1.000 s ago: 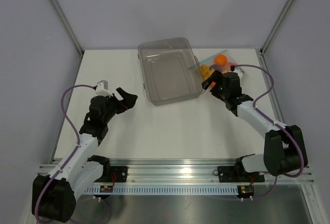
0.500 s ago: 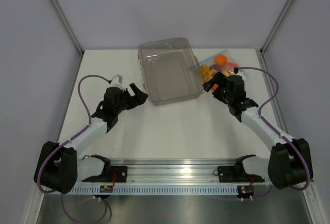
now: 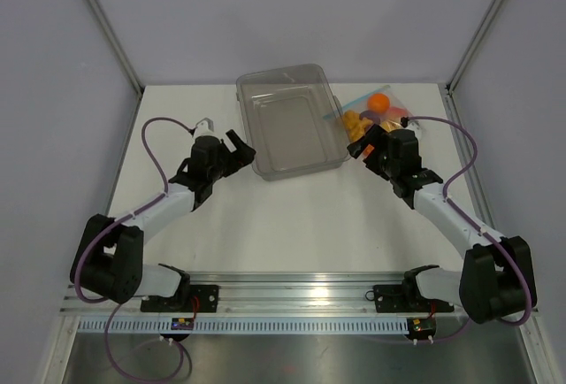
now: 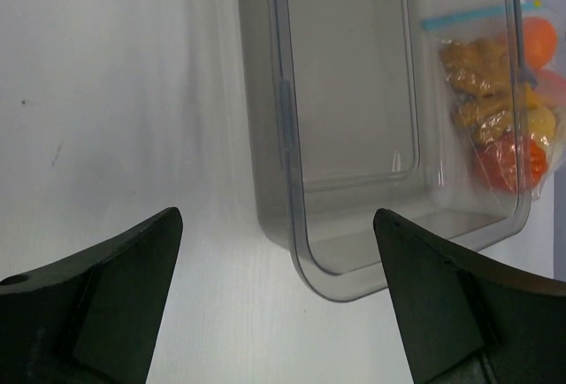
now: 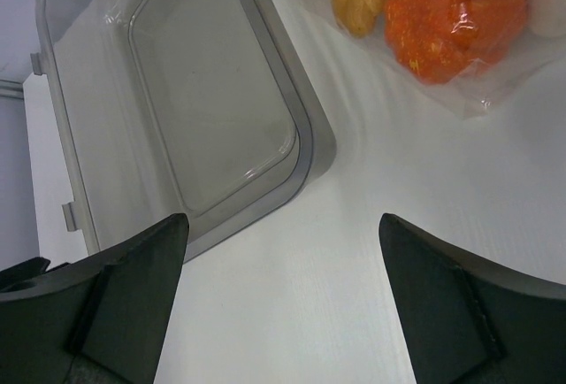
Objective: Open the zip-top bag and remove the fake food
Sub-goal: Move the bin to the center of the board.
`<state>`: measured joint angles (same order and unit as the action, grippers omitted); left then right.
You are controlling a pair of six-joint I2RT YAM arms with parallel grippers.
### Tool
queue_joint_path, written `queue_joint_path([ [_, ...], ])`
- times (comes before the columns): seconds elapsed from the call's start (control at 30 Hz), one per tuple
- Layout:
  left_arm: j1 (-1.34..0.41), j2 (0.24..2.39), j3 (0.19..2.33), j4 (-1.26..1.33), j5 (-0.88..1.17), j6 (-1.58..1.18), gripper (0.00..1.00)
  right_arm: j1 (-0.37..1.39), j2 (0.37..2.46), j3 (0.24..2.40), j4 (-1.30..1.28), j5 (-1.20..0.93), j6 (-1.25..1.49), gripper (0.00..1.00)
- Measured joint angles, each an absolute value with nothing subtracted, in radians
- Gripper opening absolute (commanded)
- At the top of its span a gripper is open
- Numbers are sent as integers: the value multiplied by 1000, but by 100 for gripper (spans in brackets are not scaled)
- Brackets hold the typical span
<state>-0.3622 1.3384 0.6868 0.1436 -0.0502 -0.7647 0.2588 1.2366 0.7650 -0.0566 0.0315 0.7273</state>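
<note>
Top cam: my left gripper (image 3: 239, 148) hangs just off the near-left corner of the tub (image 3: 287, 127), jaws wide, nothing in them. My right gripper (image 3: 361, 147) is at the tub's near-right corner, right beside the bag (image 3: 376, 114), jaws wide too, empty. The bag lies flat on the table (image 3: 292, 216) against the tub's right wall, with its blue zip strip on the far-left edge, next to the tub. The toy food (image 3: 378, 101) is inside it: an orange ball, yellowish bits, something purple. Can't tell if the zip is sealed. Left wrist cam: left gripper (image 4: 276, 225) spread wide over bare table (image 4: 115, 92) and the tub's (image 4: 345, 92) near end, not touching it. The tub is empty. I see the bag (image 4: 460, 26) through and past the tub's far wall, food (image 4: 508, 158) packed in it, blue strip at the top. Right wrist cam: right gripper (image 5: 283, 225) spread wide, table (image 5: 371, 251) and the tub's (image 5: 203, 101) corner between the fingers, gripping nothing. The bag's (image 5: 482, 92) corner sits at the upper right, just ahead of the fingers. An orange pumpkin-like piece of the food (image 5: 451, 12) and a yellow lumpy one show under the plastic.
</note>
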Motion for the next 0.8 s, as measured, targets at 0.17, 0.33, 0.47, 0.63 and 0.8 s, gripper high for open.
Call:
queue_joint_path([
  [0.17,-362,1419,776,122,-89,-760,91,259,1246,765,-57,1,738,97],
  [0.33,-363,1510,816,126,-87,-760,88,259,1245,765,-57,-18,744,97],
  [0.47,-372,1558,820,128,-84,-757,77,259,1243,765,-57,-20,749,97],
  [0.63,-394,1604,842,130,-63,-749,66,259,1243,765,-57,-21,751,97],
  [0.8,-407,1604,845,134,-58,-732,47,259,1243,765,-57,-21,756,97],
])
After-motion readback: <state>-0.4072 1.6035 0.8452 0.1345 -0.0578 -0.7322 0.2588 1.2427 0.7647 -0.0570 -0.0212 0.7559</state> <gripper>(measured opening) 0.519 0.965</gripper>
